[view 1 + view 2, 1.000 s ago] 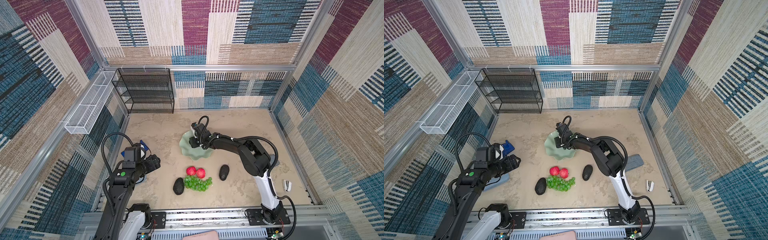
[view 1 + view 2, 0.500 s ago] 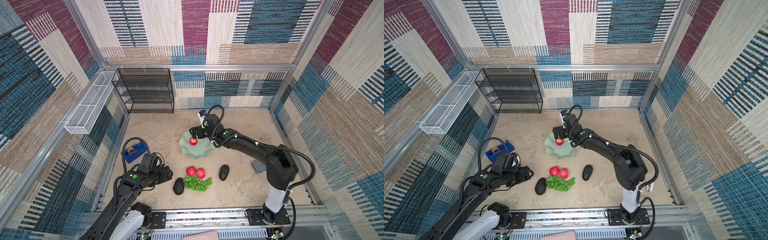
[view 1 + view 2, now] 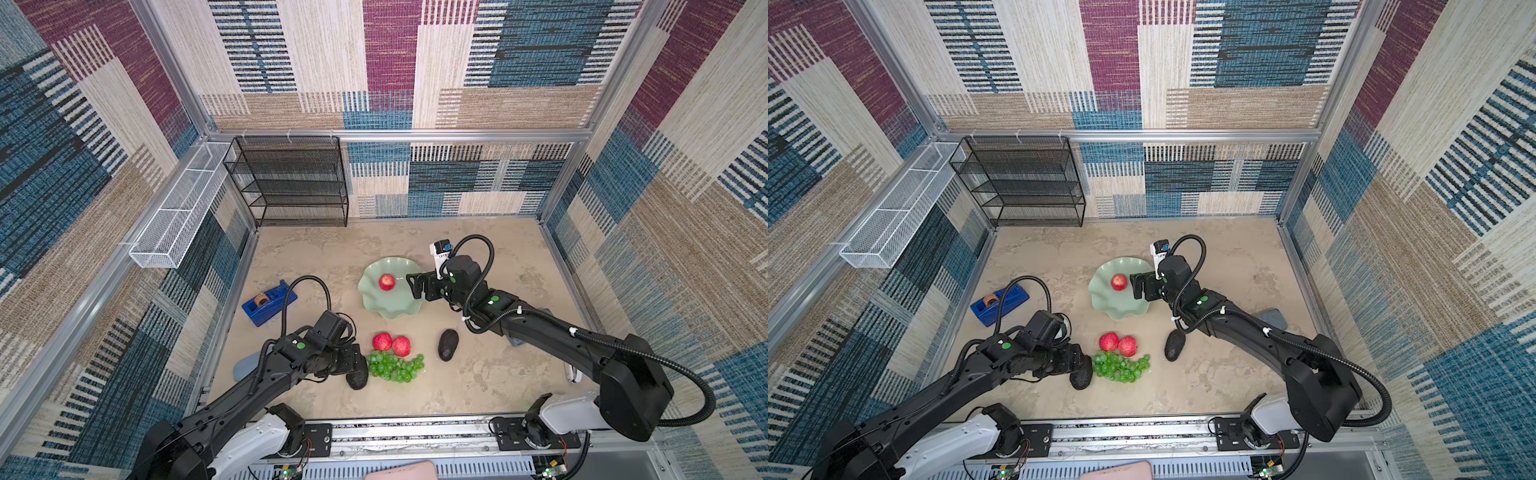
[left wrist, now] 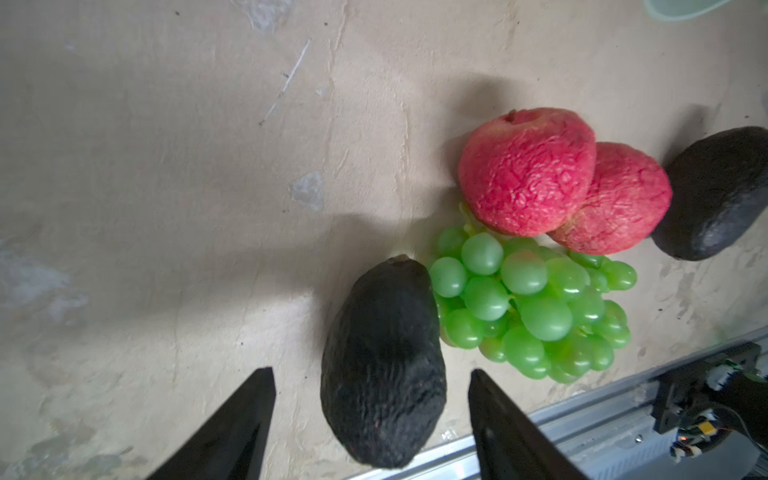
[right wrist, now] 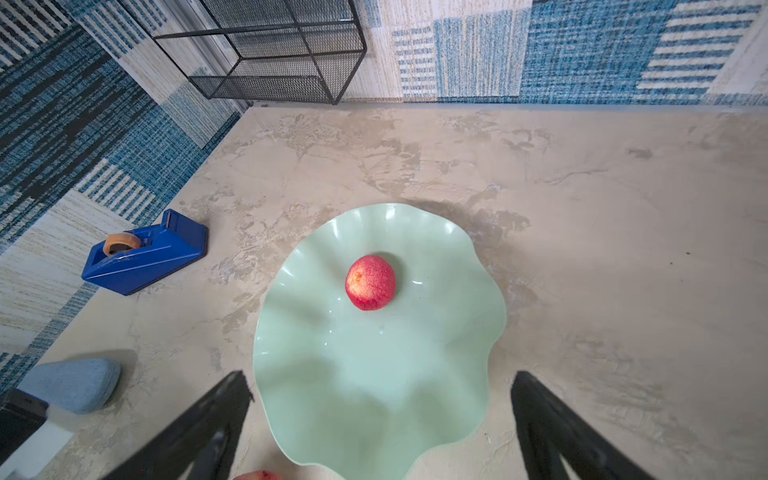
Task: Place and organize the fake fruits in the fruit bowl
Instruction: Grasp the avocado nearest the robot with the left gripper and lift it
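Straddling the near avocado [image 3: 358, 379] with a gap on each side, the left gripper [image 4: 370, 371] has its jaws apart, and the bunch of green grapes [image 3: 395, 368] touches that avocado on the tabletop [image 3: 478, 382]. Just beyond the grapes, two red fruits [image 3: 382, 341] sit pressed together, with the second avocado [image 3: 448, 345] lying apart to their right. Farther back, the mint-green fruit bowl [image 3: 386, 309] holds one red fruit [image 3: 387, 282], and the right gripper [image 3: 417, 286] hangs over its right rim, jaws wide and empty.

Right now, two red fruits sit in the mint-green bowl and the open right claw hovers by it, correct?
No. Only one red fruit sits in the mint-green bowl, as the right wrist view shows. The open right claw does hover by it.
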`<state>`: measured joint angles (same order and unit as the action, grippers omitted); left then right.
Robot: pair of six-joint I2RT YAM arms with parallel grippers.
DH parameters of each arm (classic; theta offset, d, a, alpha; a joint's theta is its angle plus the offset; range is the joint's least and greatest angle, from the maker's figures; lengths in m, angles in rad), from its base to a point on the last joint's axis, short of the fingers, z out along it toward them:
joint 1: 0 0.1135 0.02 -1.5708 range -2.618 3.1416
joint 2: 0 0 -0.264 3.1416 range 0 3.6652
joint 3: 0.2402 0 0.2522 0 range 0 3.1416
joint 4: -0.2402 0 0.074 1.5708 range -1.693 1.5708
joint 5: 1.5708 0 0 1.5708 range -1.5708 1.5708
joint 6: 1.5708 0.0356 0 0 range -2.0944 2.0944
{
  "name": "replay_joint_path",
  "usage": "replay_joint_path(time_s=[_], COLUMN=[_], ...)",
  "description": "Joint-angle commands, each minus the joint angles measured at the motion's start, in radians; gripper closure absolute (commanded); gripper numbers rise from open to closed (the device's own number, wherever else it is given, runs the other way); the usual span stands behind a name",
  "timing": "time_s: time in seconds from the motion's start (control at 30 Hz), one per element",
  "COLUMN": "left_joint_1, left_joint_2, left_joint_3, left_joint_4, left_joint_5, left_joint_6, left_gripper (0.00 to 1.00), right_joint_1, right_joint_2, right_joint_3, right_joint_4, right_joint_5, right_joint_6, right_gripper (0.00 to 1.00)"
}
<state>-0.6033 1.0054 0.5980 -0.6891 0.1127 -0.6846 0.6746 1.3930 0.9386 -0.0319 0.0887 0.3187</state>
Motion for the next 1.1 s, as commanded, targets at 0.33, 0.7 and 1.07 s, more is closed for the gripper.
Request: replay_joint_path(time_s=[0.33,0.7,1.07], left_joint_1=[-0.053,-0.061,-0.059], left_joint_2=[0.104,-0.008,0.190], left_joint_3=[-0.032,-0.067,0.378], left_joint_4=[0.104,0.082,0.079], left_joint_5=[-0.003,-0.004,-0.139], left_joint_6=[-0.018,-0.073,0.145], left_gripper=[0.28,0.54,0.54], right_joint_1=[0.000,0.001,-0.004], right_joint_2=[0.014,0.003,-0.107], right_joint_3=[-0.004,-0.039,-0.130], right_joint_4=[0.043,0.049,0.054], right_joint_5=[0.034,0.030,0.040], right_joint_6=[0.002,0.020,0.022], right_gripper=[0.00,0.00,0.00])
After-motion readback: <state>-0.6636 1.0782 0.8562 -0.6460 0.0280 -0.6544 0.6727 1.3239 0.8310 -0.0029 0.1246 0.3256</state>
